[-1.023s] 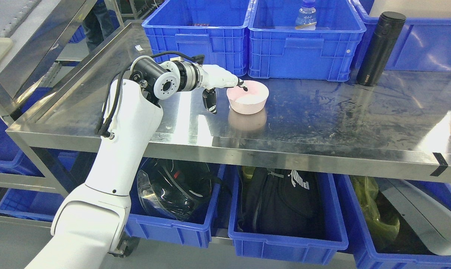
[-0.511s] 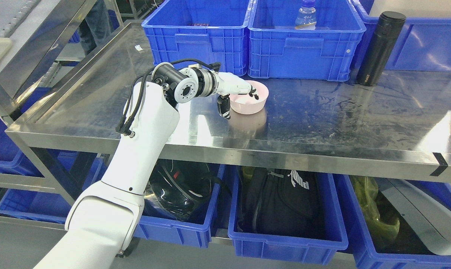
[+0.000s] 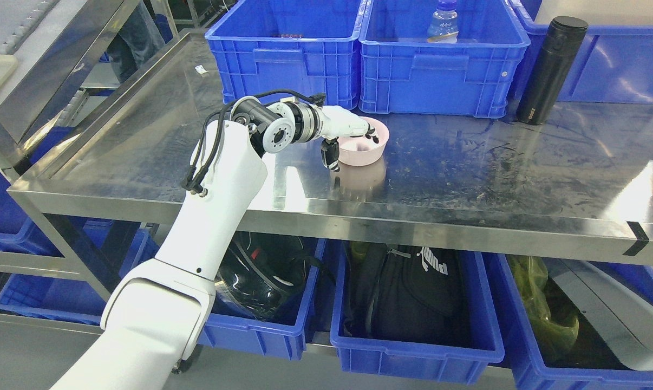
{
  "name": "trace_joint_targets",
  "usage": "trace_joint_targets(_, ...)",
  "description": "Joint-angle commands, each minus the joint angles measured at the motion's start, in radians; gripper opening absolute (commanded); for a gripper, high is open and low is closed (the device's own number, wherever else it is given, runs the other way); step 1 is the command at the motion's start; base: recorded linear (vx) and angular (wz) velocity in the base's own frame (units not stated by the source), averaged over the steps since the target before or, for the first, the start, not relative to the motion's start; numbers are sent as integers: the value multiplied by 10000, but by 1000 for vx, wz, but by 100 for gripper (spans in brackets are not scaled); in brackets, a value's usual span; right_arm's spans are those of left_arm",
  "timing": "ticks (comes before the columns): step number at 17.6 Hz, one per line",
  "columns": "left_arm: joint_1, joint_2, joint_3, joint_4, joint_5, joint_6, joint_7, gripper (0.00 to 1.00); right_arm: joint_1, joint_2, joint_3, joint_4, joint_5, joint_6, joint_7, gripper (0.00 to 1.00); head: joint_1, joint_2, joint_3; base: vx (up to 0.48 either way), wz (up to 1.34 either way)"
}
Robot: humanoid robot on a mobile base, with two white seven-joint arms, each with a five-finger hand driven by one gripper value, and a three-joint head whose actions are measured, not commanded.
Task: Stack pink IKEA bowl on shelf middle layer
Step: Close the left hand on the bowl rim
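A pink bowl (image 3: 367, 155) stands upright on the steel shelf top (image 3: 478, 168), just in front of the blue crates. My left hand (image 3: 352, 149) reaches it from the left. Its fingers (image 3: 371, 135) curl over the near-left rim into the bowl, and the thumb (image 3: 331, 157) hangs outside the wall, so the hand is open around the bowl's rim. The bowl's base still rests on the steel. The hand hides part of the bowl's inside. The right arm does not show.
Two blue crates (image 3: 288, 54) (image 3: 445, 70) stand right behind the bowl, one holding a water bottle (image 3: 444, 21). A tall black flask (image 3: 551, 70) stands at the right. Below the shelf, blue bins hold a helmet (image 3: 253, 273) and a black bag (image 3: 407, 292).
My left arm has moved down and to the right. The fingers went from hovering over the rim to dipping into the bowl, and the thumb came nearer to its outer wall. The bowl has stayed put.
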Motion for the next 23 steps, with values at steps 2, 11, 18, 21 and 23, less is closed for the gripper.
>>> trace_joint_targets(2, 11, 25, -155, 1343, -113, -294, 407, 81, 32, -175, 0, -175, 0, -1, -7, 100, 0, 0, 0, 0, 0)
trace_joint_targets(11, -19, 25, 365, 1389, -67, -600, 286, 47, 47, -175, 0, -175, 0, -1, -7, 100, 0, 0, 0, 0, 3)
trace_joint_targets(18, -202, 25, 1300, 1298, 24, -1168, -83, 0, 32, -175, 0, -175, 0, -1, -7, 100, 0, 0, 0, -3, 10)
trace_joint_targets(21, -677, 25, 1761, 931, 177, -1261, -98, 0, 32, -175, 0, -175, 0, -1, -7, 100, 0, 0, 0, 0, -4)
trace_joint_targets(23, -862, 25, 1885, 685, 590, -1276, -281, 0, 47, -175, 0, -175, 0, -1, -7, 100, 0, 0, 0, 0, -13)
